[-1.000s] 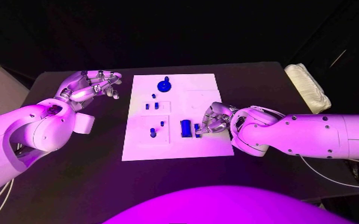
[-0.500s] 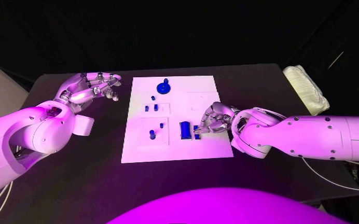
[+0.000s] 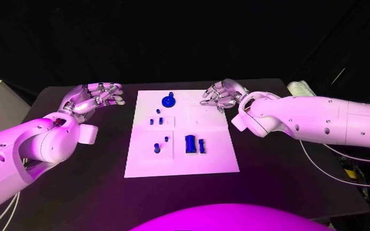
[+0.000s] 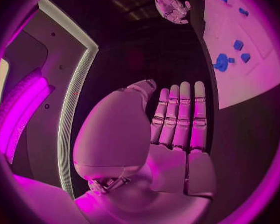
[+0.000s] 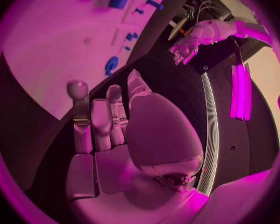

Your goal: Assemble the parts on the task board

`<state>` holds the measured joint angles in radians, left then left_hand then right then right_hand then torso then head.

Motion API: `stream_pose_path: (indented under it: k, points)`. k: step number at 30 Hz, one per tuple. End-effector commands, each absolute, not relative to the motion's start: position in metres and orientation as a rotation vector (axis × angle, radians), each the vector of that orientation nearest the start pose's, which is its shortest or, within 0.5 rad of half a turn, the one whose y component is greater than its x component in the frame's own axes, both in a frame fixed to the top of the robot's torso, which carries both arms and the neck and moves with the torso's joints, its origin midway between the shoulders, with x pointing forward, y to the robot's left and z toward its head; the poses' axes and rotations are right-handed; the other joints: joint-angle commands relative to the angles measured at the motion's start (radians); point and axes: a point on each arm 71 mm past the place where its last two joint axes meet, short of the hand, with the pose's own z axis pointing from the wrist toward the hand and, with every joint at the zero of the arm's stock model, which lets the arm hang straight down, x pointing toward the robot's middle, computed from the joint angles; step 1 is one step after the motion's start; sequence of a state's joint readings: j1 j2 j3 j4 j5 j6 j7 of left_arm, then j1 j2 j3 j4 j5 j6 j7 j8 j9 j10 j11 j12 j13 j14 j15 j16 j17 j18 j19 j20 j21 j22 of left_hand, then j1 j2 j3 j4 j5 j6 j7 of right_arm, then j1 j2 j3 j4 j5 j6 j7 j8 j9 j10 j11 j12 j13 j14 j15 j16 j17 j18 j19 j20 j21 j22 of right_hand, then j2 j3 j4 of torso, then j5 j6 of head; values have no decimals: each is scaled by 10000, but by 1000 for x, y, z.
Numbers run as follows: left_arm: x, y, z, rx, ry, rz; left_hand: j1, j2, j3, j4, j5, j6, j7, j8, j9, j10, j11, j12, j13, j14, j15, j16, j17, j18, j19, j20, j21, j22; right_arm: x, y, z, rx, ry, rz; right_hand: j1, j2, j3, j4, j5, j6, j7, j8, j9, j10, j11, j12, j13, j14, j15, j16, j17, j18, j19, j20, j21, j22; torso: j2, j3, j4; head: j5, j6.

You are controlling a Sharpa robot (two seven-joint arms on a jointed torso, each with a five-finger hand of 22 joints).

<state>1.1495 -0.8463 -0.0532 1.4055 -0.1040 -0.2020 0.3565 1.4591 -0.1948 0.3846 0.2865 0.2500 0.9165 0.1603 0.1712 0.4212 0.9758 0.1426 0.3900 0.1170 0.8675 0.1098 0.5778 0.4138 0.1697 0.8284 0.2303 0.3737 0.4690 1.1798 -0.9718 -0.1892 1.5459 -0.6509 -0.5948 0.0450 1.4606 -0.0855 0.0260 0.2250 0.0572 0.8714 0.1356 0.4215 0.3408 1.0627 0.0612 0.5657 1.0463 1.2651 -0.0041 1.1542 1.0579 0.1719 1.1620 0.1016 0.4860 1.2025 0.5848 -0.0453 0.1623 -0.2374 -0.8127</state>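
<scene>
The task board lies flat in the middle of the black table. Small blue parts sit on it: a round part with a knob at the far end, and a tall block with a thin bar just beside it nearer the robot. The left hand floats over the table just left of the board, fingers straight and holding nothing. The right hand floats over the board's far right corner, fingers loose and apart, holding nothing too.

Black table — dark backdrop behind; pale cloth bundle at far edge.
</scene>
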Motion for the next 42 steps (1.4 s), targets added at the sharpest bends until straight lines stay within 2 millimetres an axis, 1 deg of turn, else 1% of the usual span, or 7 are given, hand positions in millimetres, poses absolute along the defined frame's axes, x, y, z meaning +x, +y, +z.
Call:
stream_pose_path:
  k: [1, 12, 13, 14, 23, 24, 42]
  points:
    - [506, 247, -216, -11294, 14026, -14937, 83, -32, -52, -7, -67, -44, -79, -49, -61, 302, 99, -734, -301, -90, 137, -1073, -266, 106, -158, 174, -832, -617, 475, -283, -234, 8754, 15438, 9876, 550, 36, 382, 300, -34, -103, 39, -107, -147, -149, 67, -1410, -1825, -1937, 147, -2537, -2272, 82, -794, 163, -1603, -1005, -166, -27, -10, 103, 304]
    - [537, 255, -230, -11782, 13032, -13810, 302, 138, -553, -36, -38, -535, -34, -473, -825, -94, -5, -3195, -538, -945, 429, -3853, -1257, -32, -583, 601, -3100, -2668, 523, -286, -228, 9419, 14172, 10635, 297, -790, 2760, 532, -76, 321, 420, -1634, -879, 742, 697, -5020, -8558, -2269, 994, -8587, -6304, 121, -1603, 1073, -4263, -6984, -256, 84, 65, 360, 935]
    - [535, 253, -232, -11676, 13665, -13883, -4203, 1948, -3846, -2865, -2500, -9165, -1603, -1712, -4212, -9758, -1426, -3900, -1170, -8675, -1098, -5778, -4138, -1697, -8284, -2303, -3737, -4690, 521, -290, -230, 9151, 14480, 9465, -4091, 855, -260, -2250, -572, -8714, -1356, -4215, -3408, -2651, -612, -5657, -10463, -5420, 41, -11542, -10579, -1719, -4572, -1016, -4860, -12025, -252, 42, 33, 310, 807]
    - [535, 253, -232, -11678, 13658, -13876, -4361, 1948, -3846, -2865, -2500, -9165, -1603, -1712, -4212, -9758, -1426, -3900, -1170, -8675, -1098, -5778, -4138, -1697, -8284, -2303, -3737, -4690, 520, -289, -231, 9170, 14463, 9492, -4357, 855, -260, -2250, -572, -8714, -1356, -4215, -3408, -2831, -612, -5657, -10463, -5527, 41, -11542, -10579, -1719, -11620, -1016, -4860, -12025, -253, 44, 23, 321, 815]
    - [521, 238, -233, -11803, 13303, -13540, -7490, 1948, -3846, -2865, -2500, -9165, -1603, -1712, -4212, -9758, -1426, -3900, -1170, -8675, -1098, -5778, -4138, -1697, -8284, -2303, -3737, -4690, 501, -250, -231, 10186, 13576, 10754, -7510, 855, -260, -2250, -572, -8714, -1356, -4215, -3408, -10627, -612, -5657, -10463, -12651, 41, -11542, -10579, -1719, -11620, -1016, -4860, -12025, -298, 163, -455, 918, 1196]
    - [518, 235, -233, -11825, 13236, -13474, -14591, 1948, -3846, -2865, -2500, -9165, -1603, -1712, -4212, -9758, -1426, -3900, -1170, -8675, -1098, -5778, -4138, -1697, -8284, -2303, -3737, -4690, 497, -243, -231, 10388, 13411, 10962, -14606, 855, -260, -2250, -572, -8714, -1356, -4215, -3408, -10627, -612, -5657, -10463, -12651, 41, -11542, -10579, -1719, -11620, -1016, -4860, -12025, -306, 186, -546, 1031, 1269]
    - [462, 193, -224, -12087, 12189, -12303, -14591, 1948, -3846, -2865, -2500, -9165, -1603, -1712, -4212, -9758, -1426, -3900, -1170, -8675, -1098, -5778, -4138, -1697, -8284, -2303, -3737, -4690, 462, -192, -224, 12089, 12178, 12289, -14606, 855, -260, -2250, -572, -8714, -1356, -4215, -3408, -10627, -612, -5657, -10463, -12651, 41, -11542, -10579, -1719, -11620, -1016, -4860, -12025, -406, 453, -1623, 2374, 2127]
